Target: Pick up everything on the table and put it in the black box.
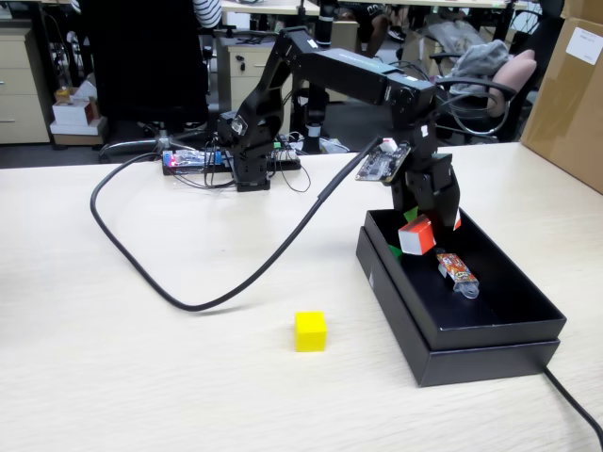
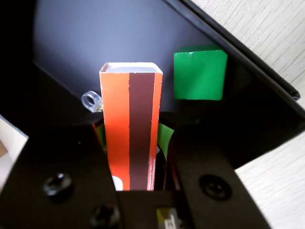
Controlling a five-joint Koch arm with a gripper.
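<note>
Gripper (image 2: pixel 131 183): closed on the long red rectangular pack (image 2: pixel 129 129), held over the interior of the shallow matte black cardboard box (image 1: pixel 490 331) at right of centre in the fixed view; not yet released. Small green cube (image 2: pixel 199 74): one, already inside the box, upper right of the wrist view. Small yellow cube (image 1: pixel 310 331): one, left on the light beige wood-grain counter (image 1: pixel 141 367), lower centre of the fixed view, well apart from the box. Small orange patterned packet (image 1: pixel 456 269): one, lying in the box. Progress, judged: two items stowed, one in hand, one remaining.
</note>
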